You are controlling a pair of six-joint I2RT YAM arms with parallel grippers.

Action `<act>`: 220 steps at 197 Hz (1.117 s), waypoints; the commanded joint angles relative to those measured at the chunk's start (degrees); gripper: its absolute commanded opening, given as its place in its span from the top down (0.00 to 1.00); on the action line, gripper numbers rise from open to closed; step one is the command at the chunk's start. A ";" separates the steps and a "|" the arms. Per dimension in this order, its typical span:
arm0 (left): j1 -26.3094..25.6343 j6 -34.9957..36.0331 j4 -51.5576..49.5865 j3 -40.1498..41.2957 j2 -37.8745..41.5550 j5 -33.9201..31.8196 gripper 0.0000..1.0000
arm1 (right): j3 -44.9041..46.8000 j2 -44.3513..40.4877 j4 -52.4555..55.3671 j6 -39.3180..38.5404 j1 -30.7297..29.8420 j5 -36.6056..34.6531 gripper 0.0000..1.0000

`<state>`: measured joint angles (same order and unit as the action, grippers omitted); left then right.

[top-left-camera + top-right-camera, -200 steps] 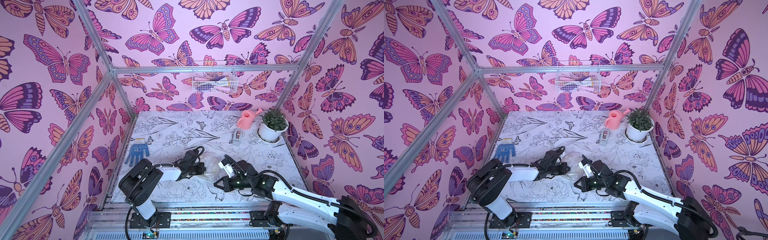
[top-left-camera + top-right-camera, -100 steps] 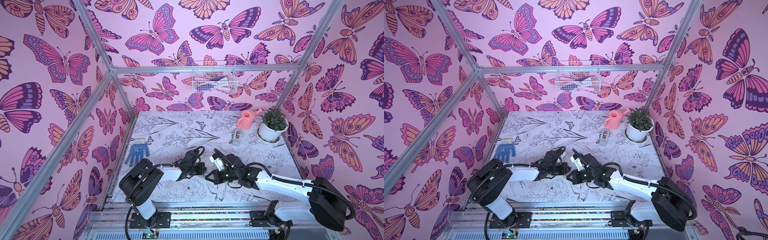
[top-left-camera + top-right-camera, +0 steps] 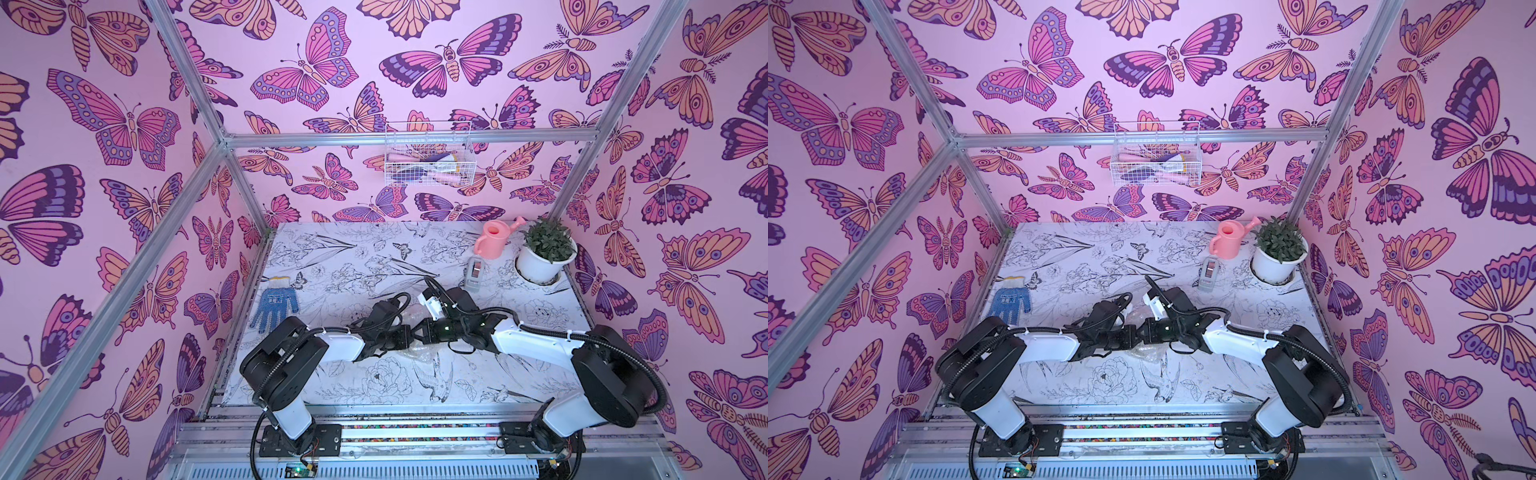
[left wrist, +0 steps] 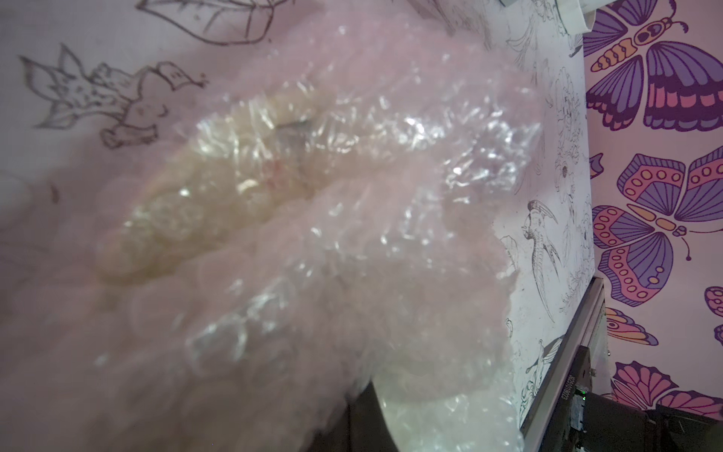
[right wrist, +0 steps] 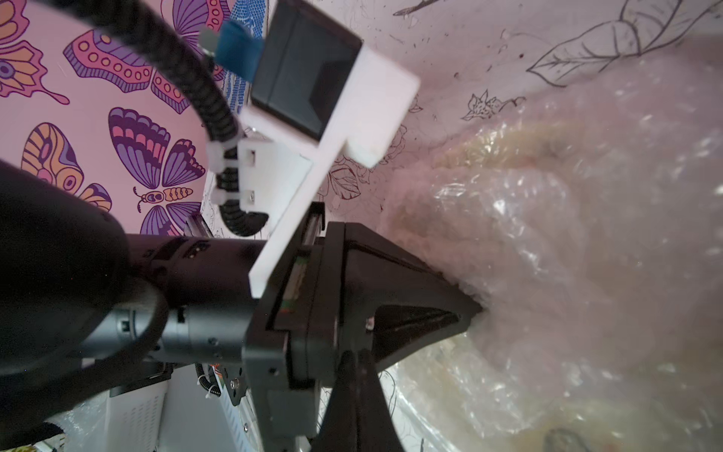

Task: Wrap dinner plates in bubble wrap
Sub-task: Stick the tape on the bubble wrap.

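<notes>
Tiny printed number on black bracket (image 4: 568,387), too blurred to read, blue glove (image 3: 275,300) emblem illegible

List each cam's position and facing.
Both top views: high at the front, looking down over the table; both arms whole, left gripper meeting right gripper.
Left wrist: on the left arm, lens close on the bubble wrap over the plate; one own dark finger.
Right wrist: on the right arm, facing the left gripper pinching the bubble wrap; own shut fingers at frame edge.
Shared: both wrist views show the wrapped plate.
</notes>
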<state>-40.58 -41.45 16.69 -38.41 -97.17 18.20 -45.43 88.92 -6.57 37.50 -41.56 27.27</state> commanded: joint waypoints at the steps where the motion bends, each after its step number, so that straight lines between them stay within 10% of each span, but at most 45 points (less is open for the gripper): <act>1: -1.02 0.64 -12.83 3.13 -4.80 -2.05 1.00 | -3.10 2.43 -1.52 -2.37 1.25 2.17 1.00; 220: -1.53 -0.09 -12.91 3.07 -5.94 -1.77 1.00 | -10.52 14.34 -2.13 -10.15 8.19 2.07 1.00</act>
<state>-40.97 -41.50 17.65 -38.79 -98.00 18.41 -54.63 102.56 -8.71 30.81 -33.85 30.85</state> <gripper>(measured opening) 0.042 0.056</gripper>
